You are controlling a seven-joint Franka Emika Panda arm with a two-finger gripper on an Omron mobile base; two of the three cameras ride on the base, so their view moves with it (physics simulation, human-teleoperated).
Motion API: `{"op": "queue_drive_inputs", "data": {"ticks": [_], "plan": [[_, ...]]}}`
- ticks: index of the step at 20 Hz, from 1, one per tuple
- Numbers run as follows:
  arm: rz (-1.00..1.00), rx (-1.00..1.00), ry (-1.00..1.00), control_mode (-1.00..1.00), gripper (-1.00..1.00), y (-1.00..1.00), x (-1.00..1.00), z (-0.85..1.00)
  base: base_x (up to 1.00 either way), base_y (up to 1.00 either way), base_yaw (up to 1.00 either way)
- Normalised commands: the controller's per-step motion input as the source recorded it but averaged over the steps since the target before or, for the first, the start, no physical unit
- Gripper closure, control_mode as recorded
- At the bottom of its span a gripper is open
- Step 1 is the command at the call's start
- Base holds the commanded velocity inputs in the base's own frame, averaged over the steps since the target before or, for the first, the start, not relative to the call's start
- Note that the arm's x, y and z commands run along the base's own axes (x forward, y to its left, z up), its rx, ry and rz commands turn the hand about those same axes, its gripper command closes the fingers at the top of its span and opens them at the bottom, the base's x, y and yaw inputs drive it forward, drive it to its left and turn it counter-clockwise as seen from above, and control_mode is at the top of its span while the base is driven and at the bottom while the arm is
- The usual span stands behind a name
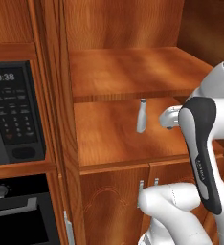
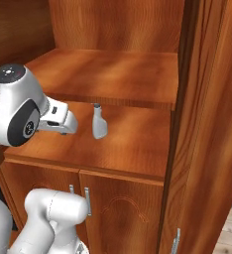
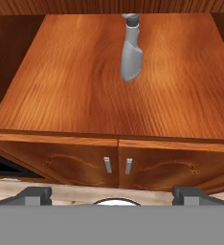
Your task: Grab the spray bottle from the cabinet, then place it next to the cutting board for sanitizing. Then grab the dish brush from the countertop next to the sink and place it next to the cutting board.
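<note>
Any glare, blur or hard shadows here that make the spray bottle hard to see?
Left base view: the spray bottle is sharp, with soft dark banding across the cabinet shelves and no glare. Right base view: the same even light. Hand view: the bottle's top is cut by the upper shelf's edge.

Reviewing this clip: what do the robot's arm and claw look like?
The arm is glossy white, built of rounded segments, with dark grey to black panels at the joints; one joint cap in the right base view carries a small round white mark. The claw has two small dark grey finger tips.

Cabinet (image 1: 118, 139) — smooth, grained wood
</note>
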Motion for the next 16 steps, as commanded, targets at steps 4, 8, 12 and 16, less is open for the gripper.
{"op": "queue_drive_inputs", "data": {"ticks": [4,8,12,16], "plan": [[0.01,0.01,-0.05,-1.0,-1.0,-0.03,0.0,-0.07,0.0,0.0,0.0],[0.08,0.07,-0.45,-1.0,-1.0,-0.02,0.09,-0.43,0.0,0.0,0.0],[0.16,0.04,-0.56,-1.0,-1.0,-0.01,0.05,-0.62,0.0,0.0,0.0],[0.12,0.01,-0.4,-1.0,-1.0,-0.07,0.25,-0.39,0.0,0.0,0.0]]}}
